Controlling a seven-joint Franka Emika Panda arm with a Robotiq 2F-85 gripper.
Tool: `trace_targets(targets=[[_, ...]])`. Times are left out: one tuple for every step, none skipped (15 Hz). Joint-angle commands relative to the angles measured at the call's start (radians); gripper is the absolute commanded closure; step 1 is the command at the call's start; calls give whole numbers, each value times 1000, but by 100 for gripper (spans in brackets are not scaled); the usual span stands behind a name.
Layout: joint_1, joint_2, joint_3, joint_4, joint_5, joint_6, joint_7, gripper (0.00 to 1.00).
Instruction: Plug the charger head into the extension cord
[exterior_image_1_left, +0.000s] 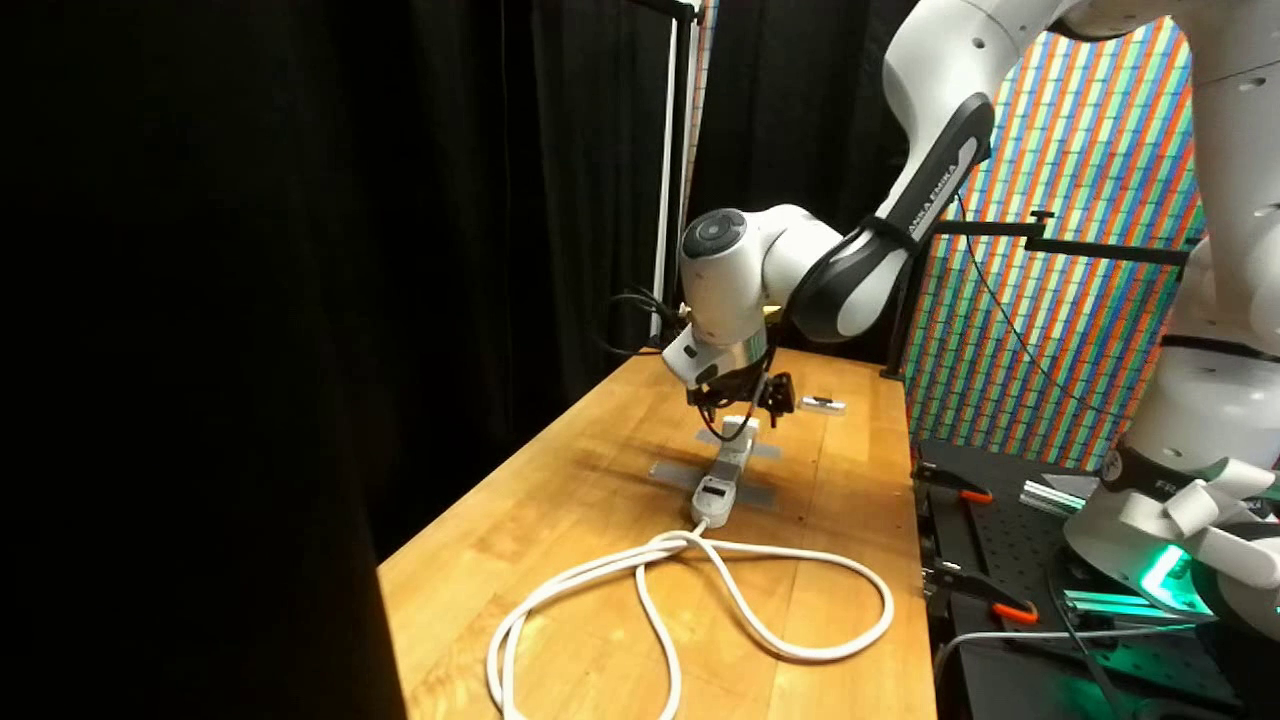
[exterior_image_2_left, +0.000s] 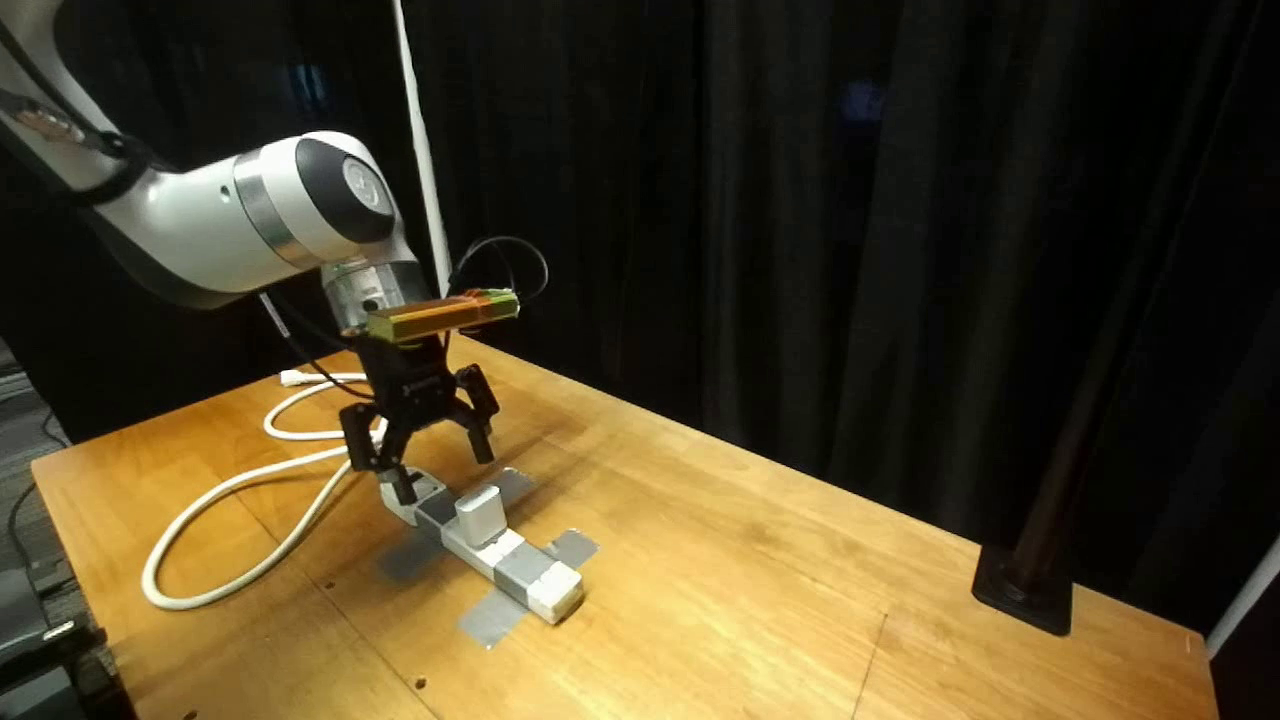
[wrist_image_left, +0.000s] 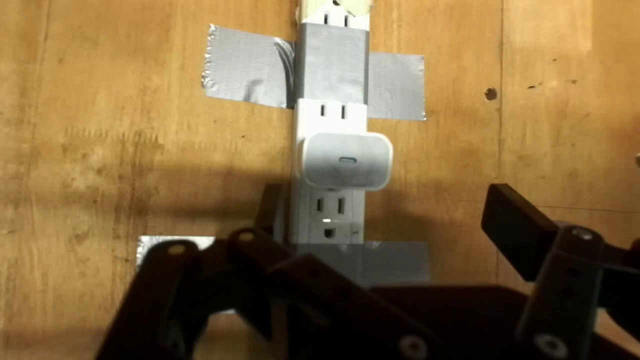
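The charger head (wrist_image_left: 347, 162) is a small white cube with a port on top. It stands upright on the extension cord's socket block (wrist_image_left: 330, 215), between visible outlets. It also shows on the block in both exterior views (exterior_image_1_left: 739, 430) (exterior_image_2_left: 481, 515). Its prongs are hidden. The block (exterior_image_2_left: 555, 592) is taped to the table, and its white cable (exterior_image_1_left: 830, 652) lies in big loops. My gripper (wrist_image_left: 385, 215) is open and empty. In an exterior view, the gripper (exterior_image_2_left: 443, 472) hangs above the block, on the cable side of the charger head, apart from it.
Grey tape strips (wrist_image_left: 250, 67) cross the block and stick to the wooden table (exterior_image_2_left: 720, 560). A small white and dark object (exterior_image_1_left: 822, 405) lies farther along the table. A black stand base (exterior_image_2_left: 1020, 592) stands at the table's edge. Orange-tipped clamps (exterior_image_1_left: 965, 485) hold the robot side.
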Motion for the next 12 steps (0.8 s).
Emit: trace_targets(targets=[[-177,-91,112,-65,168,72,-271,26],[-218,-90,134,-62,214,84,-349,27],[-253,-87,148,-58,255,104,-425,30],[-276,-88,153,-55,294,117,-501,40],[-290,-91,146,-52,321,133,-555,48],[-161,-104,0,-53,396,174,-635,57],[-155,-98,-22,-50,431,190,-682,63],[-132,-96,-59,-48,459,206,-715,70],[-111,-95,-91,-50,483,222,-744,79],[-92,-96,-117,-53,507,236,-771,86],[-77,-96,-136,-56,532,247,-796,93],[-60,-95,-152,-57,551,253,-810,94]])
